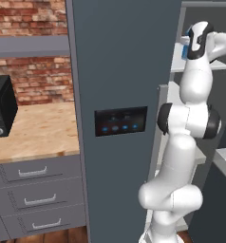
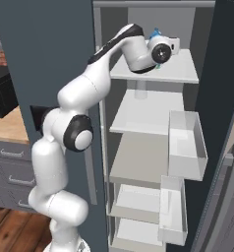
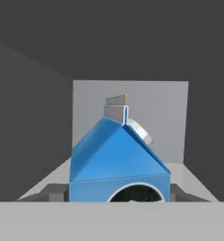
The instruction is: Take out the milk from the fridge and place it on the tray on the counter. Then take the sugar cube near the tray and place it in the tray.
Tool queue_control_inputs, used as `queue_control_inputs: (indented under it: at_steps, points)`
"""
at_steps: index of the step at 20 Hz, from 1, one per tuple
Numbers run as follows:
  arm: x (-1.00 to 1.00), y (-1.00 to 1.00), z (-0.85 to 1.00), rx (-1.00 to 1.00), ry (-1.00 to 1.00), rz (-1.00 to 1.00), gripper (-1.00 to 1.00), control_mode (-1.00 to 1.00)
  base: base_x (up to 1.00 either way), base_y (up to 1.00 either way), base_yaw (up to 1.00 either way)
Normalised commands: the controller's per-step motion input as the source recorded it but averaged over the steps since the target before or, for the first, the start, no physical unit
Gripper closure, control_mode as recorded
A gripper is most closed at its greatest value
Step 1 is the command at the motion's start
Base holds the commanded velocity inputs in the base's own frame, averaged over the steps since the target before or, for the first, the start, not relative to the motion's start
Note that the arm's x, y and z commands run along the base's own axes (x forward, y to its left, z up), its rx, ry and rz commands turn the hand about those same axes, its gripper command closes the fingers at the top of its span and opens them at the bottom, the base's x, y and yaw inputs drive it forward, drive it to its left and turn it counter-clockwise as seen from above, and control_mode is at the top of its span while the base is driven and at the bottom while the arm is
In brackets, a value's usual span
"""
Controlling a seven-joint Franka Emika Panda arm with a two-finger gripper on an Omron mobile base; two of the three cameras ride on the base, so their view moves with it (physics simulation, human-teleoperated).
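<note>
Milk (image 3: 118,162) squarely between the two fingers (image 3: 57,192), touching.

Far left: black toaster oven with round knobs (image 1: 2,113). Behind, red brick wall (image 1: 36,78) above and below grey wall shelf (image 1: 29,46). Below, brown wooden floor (image 1: 62,235).

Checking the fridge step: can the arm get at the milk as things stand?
Probably yes. The fridge door is open, the hand is on the top shelf, and the milk sits between the fingers, nothing in between.

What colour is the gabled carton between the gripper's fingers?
Bright blue gabled milk carton; hand view shows it best.
</note>
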Motion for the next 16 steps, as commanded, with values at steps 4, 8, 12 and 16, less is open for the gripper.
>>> queue_control_inputs:
  at_steps: [4, 8, 12, 16]
  points:
    - [-0.22, 0.28, 0.0, -0.09, -0.04, 0.0, 1.0, -1.0, 0.0, 0.0, 0.0]
    - [-0.55, 0.19, 0.01, -0.03, -0.02, 0.0, 1.0, -1.0, 0.0, 0.0, 0.0]
    - [-0.83, 0.24, 0.01, -0.04, -0.03, 0.0, 1.0, -1.0, 0.0, 0.0, 0.0]
    - [-0.94, 0.2, 0.09, -0.02, -0.01, 0.0, 1.0, -1.0, 0.0, 0.0, 0.0]
